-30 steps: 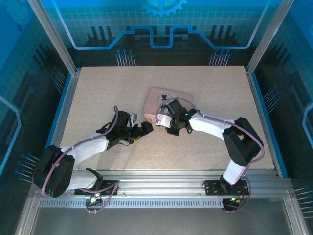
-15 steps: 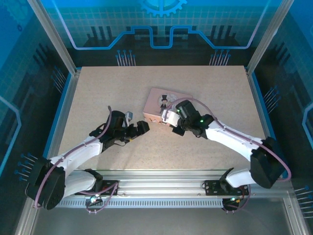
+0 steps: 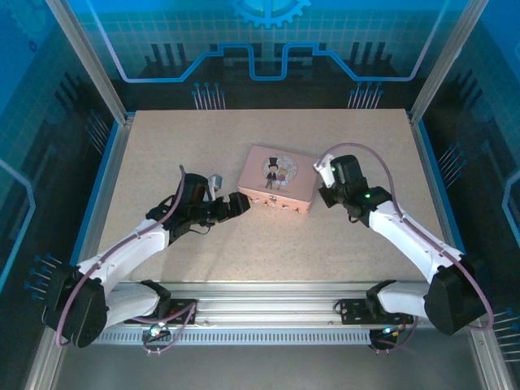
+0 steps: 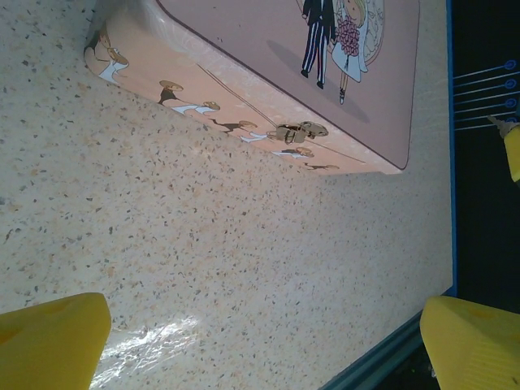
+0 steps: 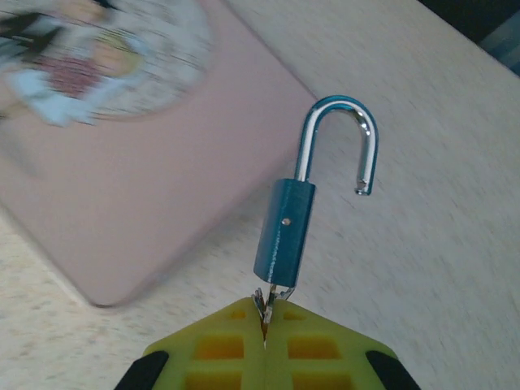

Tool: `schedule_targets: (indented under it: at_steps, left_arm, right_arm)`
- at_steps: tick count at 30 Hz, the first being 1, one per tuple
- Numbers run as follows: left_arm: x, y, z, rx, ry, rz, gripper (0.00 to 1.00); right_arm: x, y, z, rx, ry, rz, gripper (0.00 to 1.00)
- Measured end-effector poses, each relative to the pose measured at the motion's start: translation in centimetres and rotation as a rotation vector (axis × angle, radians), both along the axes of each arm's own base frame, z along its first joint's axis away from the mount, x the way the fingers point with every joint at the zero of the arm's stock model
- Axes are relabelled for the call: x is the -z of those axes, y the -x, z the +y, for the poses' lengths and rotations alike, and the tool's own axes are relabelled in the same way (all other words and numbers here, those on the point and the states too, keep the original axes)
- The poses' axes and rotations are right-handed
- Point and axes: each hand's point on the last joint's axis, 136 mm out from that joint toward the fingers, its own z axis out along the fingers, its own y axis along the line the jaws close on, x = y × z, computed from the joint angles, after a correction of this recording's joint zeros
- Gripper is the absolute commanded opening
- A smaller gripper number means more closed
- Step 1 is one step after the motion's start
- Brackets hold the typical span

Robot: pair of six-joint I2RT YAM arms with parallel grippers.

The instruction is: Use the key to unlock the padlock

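- Between the shut yellow pads of the right gripper [image 5: 264, 329] sits the key [image 5: 266, 305], pinched by a sliver of metal with its blade pushed into the base of the padlock [image 5: 286, 231].
- Main risk, as I judge it: the lock's whole weight hangs on that thin key, so a quick swing or a tilt of the wrist could slide the body off the blade and drop it onto the table [image 5: 439, 244].
- A second risk: the pinch is at the very fingertips (little of the key shows between the pads), so the key itself could twist or slip out.
- Just beyond the fingertips, the padlock's blue body stands in line with the key, pointing away from the gripper and leaning slightly right.
- Farther out, the silver shackle [image 5: 341, 130] arches over with its free end out of the body, so the lock looks already sprung.
- Beyond and left of the lock lies the pink box [image 5: 122, 203], apart from the lock; the lock hangs past the box's right edge.
- Across the box, the left gripper [image 4: 260, 349] has its pads spread wide and holds nothing.
- Ahead of those open pads is the box's front wall with its small clasp [image 4: 296, 132]; a forward nudge from this arm could shove the box.
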Motion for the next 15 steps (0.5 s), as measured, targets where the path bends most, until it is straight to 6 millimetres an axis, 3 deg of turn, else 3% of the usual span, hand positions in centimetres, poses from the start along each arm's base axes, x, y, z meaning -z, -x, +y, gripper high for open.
schedule_targets:
  at_steps: [3,7,12,15]
  left_arm:
    - [0.3,0.0,0.0,0.0,-0.004,0.008,0.99]
    - [0.4,-0.1,0.0,0.0,-0.005,0.012,0.99]
    - [0.4,-0.1,0.0,0.0,-0.006,0.012,0.99]
    - [0.4,0.0,0.0,0.001,-0.007,0.011,0.99]
  right_arm:
    - [1.2,-0.5,-3.1,0.138,0.007,0.038,0.0]
    - [4.9,-0.6,-6.5,0.275,0.047,0.154,0.0]
    - [8.6,-0.6,-8.0,0.342,0.103,0.281,0.0]
    - [9.7,-1.1,-8.2,0.358,0.114,0.315,0.0]
